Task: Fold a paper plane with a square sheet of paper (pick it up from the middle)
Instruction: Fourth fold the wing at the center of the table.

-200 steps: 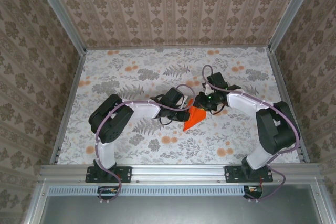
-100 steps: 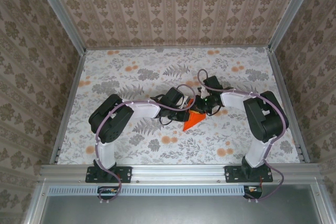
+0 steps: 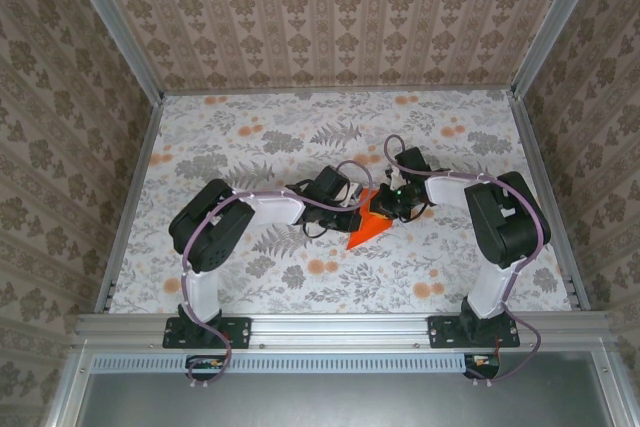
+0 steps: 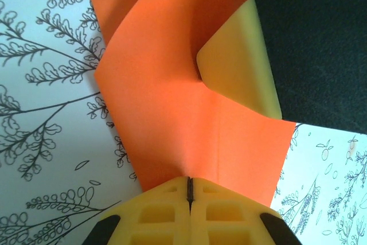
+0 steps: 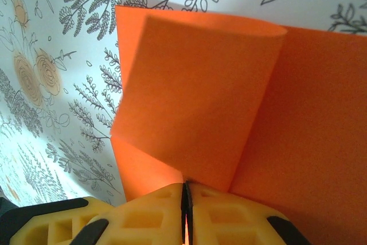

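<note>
Paper plane (image 3: pixel 365 229), at this stage a partly folded, pointed shape of bright orange paper, is found near the middle of the floral table (image 3: pixel 230 137), between the two arms, with its tip directed toward the near edge. It is gripped from both sides. The left gripper (image 4: pixel 189 183) is closed, its yellow jaws pressed together on an edge of the paper. The right gripper (image 5: pixel 184 190) is likewise clamped on the opposite part, with a sliver of orange seen in the seam between its jaws. In the left wrist view a yellow finger (image 4: pixel 238 67) of the right gripper is seen laid against the orange surface where a flap bends upward, so the two grips are judged to be close together. In the right wrist view a flap is seen curled over in a soft roll, its crease not yet pressed flat. The double hold is judged to serve the fold: one side is anchored so that the paper cannot slide while the other layer is drawn over and lined up. The paper is resting on the table, not lifted off it. From above, the paper is seen just beside both sets of fingertips, with most of its pointed body extending toward the near edge, outside either grip.
</note>
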Robot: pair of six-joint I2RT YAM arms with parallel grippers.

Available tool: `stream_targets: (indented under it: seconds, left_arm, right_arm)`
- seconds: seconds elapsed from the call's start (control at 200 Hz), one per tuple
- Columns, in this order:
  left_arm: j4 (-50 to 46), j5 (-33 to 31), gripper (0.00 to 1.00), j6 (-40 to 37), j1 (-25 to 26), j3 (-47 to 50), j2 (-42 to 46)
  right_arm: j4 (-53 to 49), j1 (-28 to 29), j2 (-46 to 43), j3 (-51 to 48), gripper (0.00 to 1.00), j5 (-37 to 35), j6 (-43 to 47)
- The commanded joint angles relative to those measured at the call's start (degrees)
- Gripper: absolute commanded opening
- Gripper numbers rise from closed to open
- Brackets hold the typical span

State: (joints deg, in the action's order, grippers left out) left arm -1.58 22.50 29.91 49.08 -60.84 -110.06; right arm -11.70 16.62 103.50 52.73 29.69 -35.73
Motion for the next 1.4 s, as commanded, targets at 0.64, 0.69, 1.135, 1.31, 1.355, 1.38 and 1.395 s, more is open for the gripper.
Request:
stream_targets:
  seconds: [0.64, 0.69, 1.135, 1.31, 1.355, 1.38, 1.395]
  left_arm:
    - [0.96, -1.8, 0.02, 6.44, 1.38, 0.94, 7.27]
    - [0.76, -1.68, 0.02, 6.49, 1.61, 0.47, 6.39]
    - [4.68, -5.98, 0.15, 11.92, -0.27, 6.37, 9.45]
    - [10.15, -2.18, 0.31, 16.29, -2.31, 8.32, 7.39]
    - [11.59, -0.8, 0.32, 17.11, -2.58, 8.2, 6.4]
    - [12.29, 0.01, 0.32, 17.55, -2.75, 8.03, 5.83]
    - [12.68, 0.37, 0.32, 17.82, -2.84, 7.97, 5.52]
  right_arm:
    - [0.65, 0.09, 0.66, -6.25, 0.12, -3.41, -2.77]
    - [0.58, 0.13, 0.66, -6.24, 0.12, -3.49, -2.78]
    - [0.36, -0.01, -3.3, -4.42, 0.15, -1.15, -1.57]
    - [0.8, -0.01, -3.22, -4.39, 0.16, 0.84, -0.86]
    - [1.13, -0.01, -3.26, -4.55, 0.16, 1.27, -0.76]
    - [1.31, -0.01, -3.35, -4.65, 0.16, 1.47, -0.75]
    - [1.37, -0.01, -3.31, -4.65, 0.16, 1.65, -0.76]
